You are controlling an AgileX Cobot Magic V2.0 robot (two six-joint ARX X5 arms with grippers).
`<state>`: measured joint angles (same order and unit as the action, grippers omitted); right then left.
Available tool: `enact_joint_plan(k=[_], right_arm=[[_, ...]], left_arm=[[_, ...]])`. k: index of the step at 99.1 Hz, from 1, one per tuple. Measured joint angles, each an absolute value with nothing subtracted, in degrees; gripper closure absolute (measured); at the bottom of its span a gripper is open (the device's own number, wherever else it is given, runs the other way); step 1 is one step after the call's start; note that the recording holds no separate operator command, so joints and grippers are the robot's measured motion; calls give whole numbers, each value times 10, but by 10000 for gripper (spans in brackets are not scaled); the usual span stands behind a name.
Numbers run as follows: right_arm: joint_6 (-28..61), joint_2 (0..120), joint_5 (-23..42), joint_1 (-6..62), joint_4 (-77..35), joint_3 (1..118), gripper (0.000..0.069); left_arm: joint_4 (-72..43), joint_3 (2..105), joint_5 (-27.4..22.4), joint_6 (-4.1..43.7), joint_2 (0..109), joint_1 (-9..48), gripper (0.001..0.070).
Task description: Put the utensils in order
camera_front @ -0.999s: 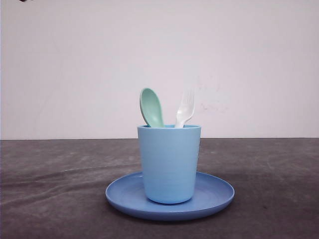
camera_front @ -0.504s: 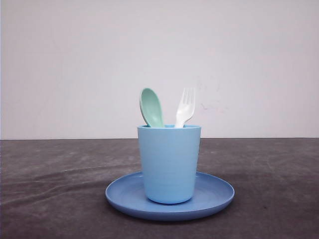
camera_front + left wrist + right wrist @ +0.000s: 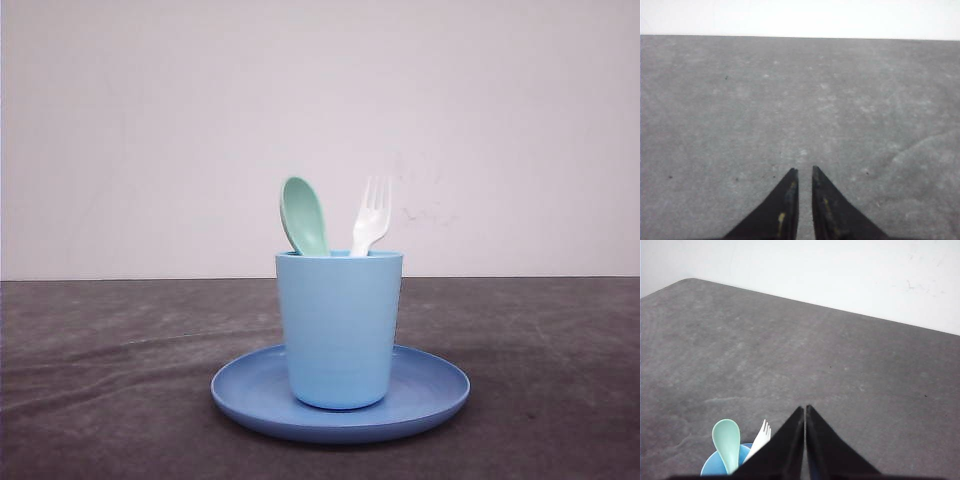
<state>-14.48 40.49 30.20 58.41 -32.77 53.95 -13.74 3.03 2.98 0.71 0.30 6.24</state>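
Note:
The pale mint-green spoon and the white fork stand side by side in a light blue cup, heads up above its rim. The cup rests on a round blue plate at the table's middle. In the right wrist view the spoon and fork poke out of the cup just beside my right gripper, which is shut and holds nothing. My left gripper hangs over bare table, its fingers nearly together with nothing between them.
The dark grey table stretches to both sides of the plate. A plain white wall rises behind its far edge.
The fork's head was slightly blurred a second ago and now stands still. A dark bit at the top left edge of the front view is gone.

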Motion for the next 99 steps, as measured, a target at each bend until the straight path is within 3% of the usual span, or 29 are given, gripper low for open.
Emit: enact_joint_plan(k=[99], right_arm=[[-145, 405, 302, 584, -328, 540, 687]], left_arm=[[-137, 30, 30, -11, 3, 62, 686]])
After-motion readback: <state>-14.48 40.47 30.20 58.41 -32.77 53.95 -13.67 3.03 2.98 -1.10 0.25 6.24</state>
